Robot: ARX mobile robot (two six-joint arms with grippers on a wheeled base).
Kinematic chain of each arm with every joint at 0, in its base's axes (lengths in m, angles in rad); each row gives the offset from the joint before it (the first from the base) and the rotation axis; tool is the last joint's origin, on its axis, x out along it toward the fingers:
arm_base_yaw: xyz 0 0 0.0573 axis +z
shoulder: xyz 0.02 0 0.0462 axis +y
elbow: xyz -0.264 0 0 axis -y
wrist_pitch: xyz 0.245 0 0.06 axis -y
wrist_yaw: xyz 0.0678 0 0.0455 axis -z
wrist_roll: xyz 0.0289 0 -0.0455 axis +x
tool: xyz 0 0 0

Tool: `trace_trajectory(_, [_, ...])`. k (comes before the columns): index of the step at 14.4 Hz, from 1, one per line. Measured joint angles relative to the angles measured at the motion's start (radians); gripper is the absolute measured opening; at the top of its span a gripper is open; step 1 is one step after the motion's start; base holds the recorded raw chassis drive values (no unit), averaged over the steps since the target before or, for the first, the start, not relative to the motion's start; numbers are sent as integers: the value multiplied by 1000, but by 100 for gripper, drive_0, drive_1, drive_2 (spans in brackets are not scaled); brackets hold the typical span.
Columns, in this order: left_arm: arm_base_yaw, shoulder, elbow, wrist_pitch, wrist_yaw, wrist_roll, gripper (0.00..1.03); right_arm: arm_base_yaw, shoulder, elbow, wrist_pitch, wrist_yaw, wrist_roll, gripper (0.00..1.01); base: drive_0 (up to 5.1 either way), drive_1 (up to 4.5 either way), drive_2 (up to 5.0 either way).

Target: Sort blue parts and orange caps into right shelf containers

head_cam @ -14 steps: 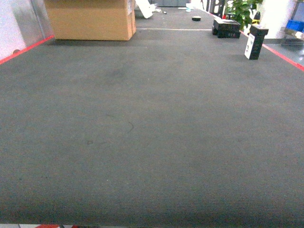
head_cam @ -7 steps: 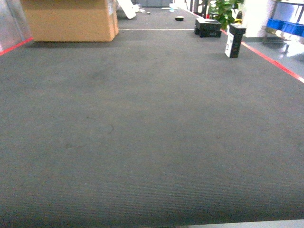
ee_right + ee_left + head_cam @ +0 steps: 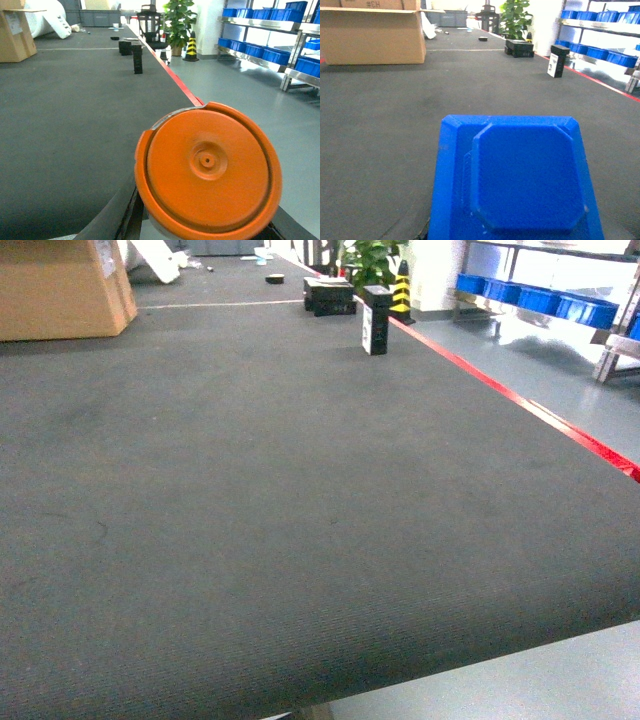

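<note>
Blue crates [image 3: 530, 295] sit in a row on a low metal shelf at the far right of the head view, beyond a red line [image 3: 520, 405] that edges a wide dark grey conveyor belt. The same kind of crates [image 3: 260, 50] fill two shelf levels in the right wrist view. In the left wrist view, a blue part [image 3: 520, 175] with cut corners fills the lower frame, close to the camera. In the right wrist view, a round orange cap [image 3: 207, 170] with a small centre boss fills the lower frame likewise. Both pairs of jaws are pinching these pieces. Far back on the belt stand a cardboard box [image 3: 55, 285], a black upright box with a white label [image 3: 376, 320] and flat black cases [image 3: 329, 295], with a potted plant [image 3: 370, 260] on the floor beside it. Grey floor [image 3: 560, 370] lies between the belt and the shelf.
</note>
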Motion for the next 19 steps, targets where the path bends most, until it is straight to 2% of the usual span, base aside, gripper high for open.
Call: trace_trajectory(19, [0, 0, 0, 0, 0, 0, 43, 0, 0, 0, 0, 0, 0, 42, -160, -160, -160])
